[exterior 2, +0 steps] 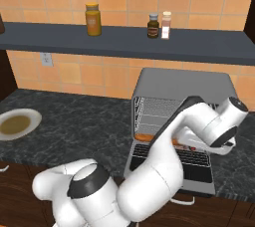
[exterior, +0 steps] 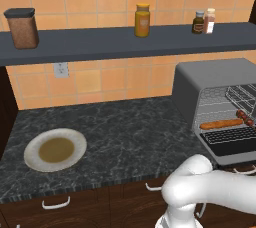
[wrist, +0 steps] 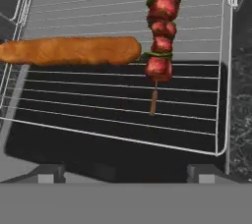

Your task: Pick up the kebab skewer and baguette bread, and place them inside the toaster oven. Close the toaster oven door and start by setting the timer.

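Observation:
The toaster oven (exterior: 210, 74) stands open at the right of the counter, and its door (exterior: 232, 142) lies folded down flat. On the wire rack (wrist: 123, 100) inside lie the baguette bread (wrist: 69, 51), a long orange-brown loaf, and to its right the kebab skewer (wrist: 161, 31) with red and green chunks. They lie close together at the loaf's end. My gripper (wrist: 127, 176) hovers over the rack's front edge, open, with nothing between its fingers. The baguette (exterior: 221, 123) and the skewer (exterior: 245, 117) also show in the left base view.
A beige plate (exterior: 55, 150) sits on the dark marble counter at the left. A shelf above carries a brown canister (exterior: 21, 28), a yellow jar (exterior: 142, 20) and two small bottles (exterior: 204, 21). My arm's elbow (exterior 2: 164, 171) crosses in front of the oven door (exterior 2: 199, 164).

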Controlling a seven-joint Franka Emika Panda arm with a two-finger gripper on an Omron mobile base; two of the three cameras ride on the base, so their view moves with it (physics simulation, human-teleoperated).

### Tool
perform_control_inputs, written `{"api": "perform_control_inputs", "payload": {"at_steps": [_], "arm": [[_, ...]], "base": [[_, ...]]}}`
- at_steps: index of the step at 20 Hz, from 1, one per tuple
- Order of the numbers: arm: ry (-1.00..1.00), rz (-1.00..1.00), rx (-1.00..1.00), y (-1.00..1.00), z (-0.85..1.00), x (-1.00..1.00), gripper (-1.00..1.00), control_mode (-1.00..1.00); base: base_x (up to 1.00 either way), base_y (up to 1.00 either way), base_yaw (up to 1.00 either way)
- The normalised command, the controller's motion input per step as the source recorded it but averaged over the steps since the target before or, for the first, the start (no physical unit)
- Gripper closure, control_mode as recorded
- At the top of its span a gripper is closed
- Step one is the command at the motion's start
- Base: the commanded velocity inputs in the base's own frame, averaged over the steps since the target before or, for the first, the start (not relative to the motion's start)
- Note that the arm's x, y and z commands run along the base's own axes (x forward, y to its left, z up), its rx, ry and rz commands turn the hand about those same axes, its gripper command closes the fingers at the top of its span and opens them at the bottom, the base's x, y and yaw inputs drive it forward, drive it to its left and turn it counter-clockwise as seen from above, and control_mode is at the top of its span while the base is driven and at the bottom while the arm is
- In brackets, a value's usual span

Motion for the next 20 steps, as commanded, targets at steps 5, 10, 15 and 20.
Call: {"api": "perform_control_inputs", "payload": {"at_steps": [5, 10, 15, 20], "arm": [[0.00, -0.43, -0.02, 0.71, -0.12, -0.93, -1.00, -1.00], [0.01, -0.42, -0.08, 0.83, -0.42, -0.23, -1.00, -1.00], [0.01, -0.30, -0.21, 0.52, -0.47, 0.08, -1.00, -1.00], [0.03, -0.05, -0.20, -0.09, -0.16, 0.05, -1.00, -1.00]], "base": [[0.00, 0.00, 0.00], [0.00, 0.00, 0.00], [0.00, 0.00, 0.00], [0.00, 0.00, 0.00]]}}
